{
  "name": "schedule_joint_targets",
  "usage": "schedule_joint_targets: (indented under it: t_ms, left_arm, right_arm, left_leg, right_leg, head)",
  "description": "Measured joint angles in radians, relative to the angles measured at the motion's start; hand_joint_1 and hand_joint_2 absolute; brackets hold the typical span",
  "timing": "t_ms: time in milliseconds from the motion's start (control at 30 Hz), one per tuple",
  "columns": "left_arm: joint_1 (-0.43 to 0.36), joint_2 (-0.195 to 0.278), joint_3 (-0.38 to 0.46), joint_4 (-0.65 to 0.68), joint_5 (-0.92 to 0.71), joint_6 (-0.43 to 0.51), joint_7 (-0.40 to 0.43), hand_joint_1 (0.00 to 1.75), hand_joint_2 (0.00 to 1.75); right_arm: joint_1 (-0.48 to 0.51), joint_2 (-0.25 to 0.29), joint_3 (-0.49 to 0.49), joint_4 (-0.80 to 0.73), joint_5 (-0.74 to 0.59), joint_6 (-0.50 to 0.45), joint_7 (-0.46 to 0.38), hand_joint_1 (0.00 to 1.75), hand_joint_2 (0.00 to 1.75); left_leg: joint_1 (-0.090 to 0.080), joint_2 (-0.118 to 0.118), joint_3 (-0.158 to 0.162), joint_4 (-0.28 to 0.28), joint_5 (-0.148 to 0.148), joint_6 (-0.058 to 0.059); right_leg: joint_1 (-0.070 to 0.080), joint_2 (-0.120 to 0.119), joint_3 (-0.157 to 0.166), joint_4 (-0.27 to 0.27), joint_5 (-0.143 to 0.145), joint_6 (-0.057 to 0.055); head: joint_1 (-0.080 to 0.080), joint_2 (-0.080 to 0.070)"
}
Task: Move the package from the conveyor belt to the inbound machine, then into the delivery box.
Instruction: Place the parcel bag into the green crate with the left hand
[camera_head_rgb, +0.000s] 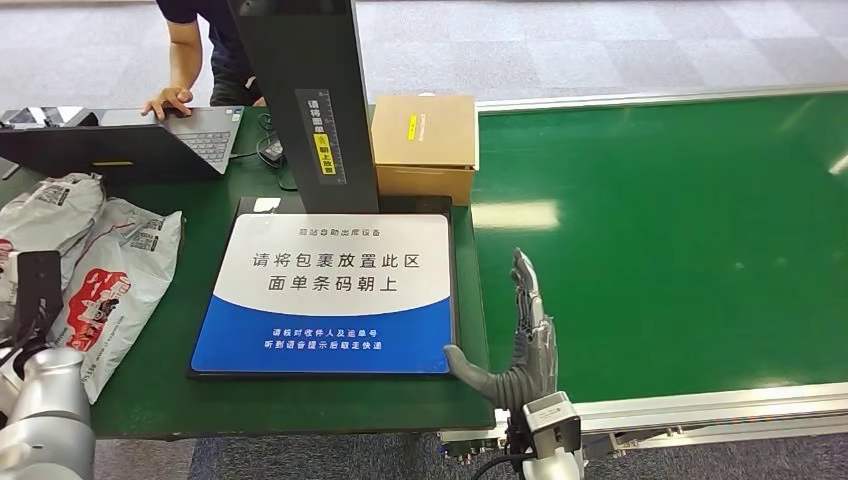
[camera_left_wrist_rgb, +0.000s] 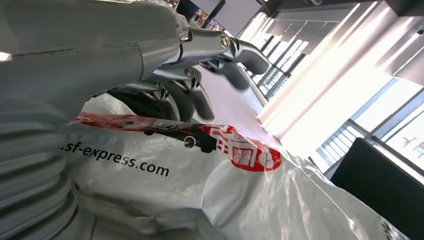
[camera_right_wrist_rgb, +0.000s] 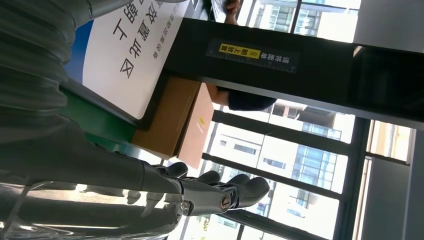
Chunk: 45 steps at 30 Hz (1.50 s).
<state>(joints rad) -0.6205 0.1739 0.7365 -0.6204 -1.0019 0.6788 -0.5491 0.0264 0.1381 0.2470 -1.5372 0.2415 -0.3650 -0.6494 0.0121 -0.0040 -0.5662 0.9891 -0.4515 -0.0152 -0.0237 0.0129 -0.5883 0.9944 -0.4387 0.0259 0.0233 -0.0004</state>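
The green conveyor belt (camera_head_rgb: 680, 230) carries no package. The inbound machine's scanning pad (camera_head_rgb: 330, 290), white and blue with printed text, lies bare under its black post (camera_head_rgb: 305, 100). Two white courier bags (camera_head_rgb: 125, 280) with red print lie on the table at the far left. My left hand (camera_left_wrist_rgb: 200, 75) is right over one such bag (camera_left_wrist_rgb: 165, 175); its dark fingers reach the bag's surface, the thumb is lifted clear, and nothing is gripped. My right hand (camera_head_rgb: 525, 335) stands open, fingers straight, at the belt's near edge beside the pad's corner.
A brown cardboard box (camera_head_rgb: 424, 140) sits behind the pad, next to the post. An open laptop (camera_head_rgb: 130, 145) stands at the back left, with a person's hand (camera_head_rgb: 167, 100) on it. The belt's metal frame (camera_head_rgb: 700, 410) runs along the near side.
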Motion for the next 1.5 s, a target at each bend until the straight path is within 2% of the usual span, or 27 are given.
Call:
schedule_joint_targets:
  t_ms: [233,400,567,733,967,1167,1300,1500]
  left_arm:
    - [-0.002,-0.006,-0.009,0.033,0.111,-0.011,-0.064,0.0,1.75]
    - [0.017,-0.011,-0.099,0.027,0.317,-0.139,-0.101,0.0,1.75]
    - [0.09,-0.028,-0.259,-0.079,0.503,-0.256,-0.136,0.0,1.75]
    - [0.222,-0.042,-0.458,-0.309,0.64,-0.299,-0.153,0.0,1.75]
    - [0.41,-0.059,-0.717,-0.639,0.638,-0.299,-0.156,0.0,1.75]
    - [0.551,-0.079,-0.948,-0.848,0.6,-0.285,-0.157,0.0,1.75]
    - [0.612,-0.091,-1.069,-0.917,0.603,-0.313,-0.157,0.0,1.75]
    - [0.645,-0.128,-1.172,-0.929,0.634,-0.405,-0.156,0.0,1.75]
  right_arm:
    - [0.0,0.0,0.004,0.001,0.003,0.003,0.001,0.0,1.75]
    - [0.0,0.0,0.004,0.001,0.008,0.002,0.001,0.0,1.75]
    - [0.001,0.0,0.003,0.001,0.01,0.006,0.0,0.0,1.75]
    - [0.001,0.0,0.002,0.002,0.009,0.021,0.0,0.0,1.75]
    - [0.014,0.0,-0.002,0.0,0.027,0.036,0.007,0.0,1.75]
    - [0.041,0.0,-0.006,-0.008,0.042,0.037,0.011,0.0,1.75]
    - [0.044,-0.001,-0.007,-0.007,0.047,0.045,0.012,0.0,1.75]
    - [0.034,-0.001,-0.007,0.006,0.055,0.062,0.027,0.0,1.75]
  left_leg:
    - [0.0,0.0,0.0,0.0,0.0,0.0]
    - [0.0,0.0,0.0,0.0,0.0,0.0]
    - [0.0,0.0,0.0,0.0,0.0,0.0]
    - [0.0,0.001,0.0,0.0,-0.001,0.0]
    - [0.0,0.0,0.0,0.0,-0.001,0.0]
    - [-0.001,0.001,0.0,0.0,-0.002,0.001]
    - [-0.001,0.0,0.0,0.0,-0.003,0.0]
    - [-0.001,0.0,0.0,0.0,-0.002,0.001]
  right_leg:
    - [0.0,0.0,0.0,0.0,0.0,0.0]
    - [0.0,0.0,0.0,0.0,0.0,0.0]
    - [0.0,0.0,0.0,0.0,0.0,0.0]
    - [0.0,0.001,0.0,0.0,0.0,0.0]
    - [-0.001,0.0,0.0,-0.001,0.0,0.0]
    - [-0.001,0.001,0.0,-0.002,-0.001,0.001]
    - [-0.001,0.0,0.0,-0.002,-0.001,0.001]
    - [-0.001,0.0,0.0,-0.001,-0.001,0.001]
  head:
    - [0.0,0.0]
    - [0.0,0.0]
    - [0.0,0.0]
    - [0.0,0.0]
    - [0.0,0.0]
    - [0.0,0.0]
    - [0.0,0.0]
    - [0.0,0.0]
